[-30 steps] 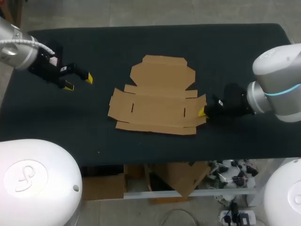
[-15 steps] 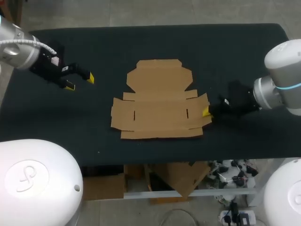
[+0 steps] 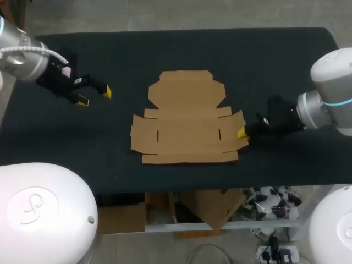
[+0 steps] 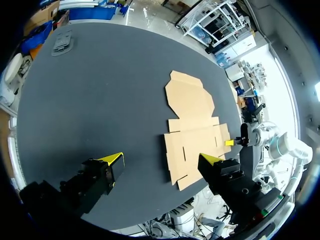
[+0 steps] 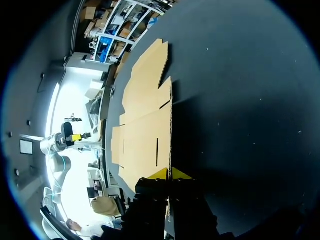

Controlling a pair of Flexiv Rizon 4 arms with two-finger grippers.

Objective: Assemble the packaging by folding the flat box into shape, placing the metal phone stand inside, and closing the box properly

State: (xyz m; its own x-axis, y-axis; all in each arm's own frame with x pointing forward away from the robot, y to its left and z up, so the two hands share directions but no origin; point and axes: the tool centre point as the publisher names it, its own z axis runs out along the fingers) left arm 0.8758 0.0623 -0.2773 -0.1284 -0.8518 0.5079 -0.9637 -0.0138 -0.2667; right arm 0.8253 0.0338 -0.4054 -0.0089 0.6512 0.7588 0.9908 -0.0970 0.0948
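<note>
The flat brown cardboard box (image 3: 187, 124) lies unfolded in the middle of the black table, its lid panel toward the far side. My right gripper (image 3: 241, 132) is at the box's right side flap, shut on its edge. In the right wrist view the flap's edge (image 5: 170, 130) runs straight in between the two closed yellow tips of that gripper (image 5: 170, 173). My left gripper (image 3: 95, 97) hovers open and empty over bare table well left of the box; from its own view the box (image 4: 195, 130) lies ahead of its spread fingers (image 4: 114, 160). A flat grey metal piece (image 4: 61, 42), apparently the phone stand, lies near the table's far left corner.
Black tabletop (image 3: 264, 66) surrounds the box on all sides, with wide room at the far right and between the left gripper and the box. The near table edge (image 3: 181, 184) runs just below the box.
The right gripper has drawn the box's right flap a little rightward, turning the box from skewed to square with the table. The left gripper has barely shifted.
</note>
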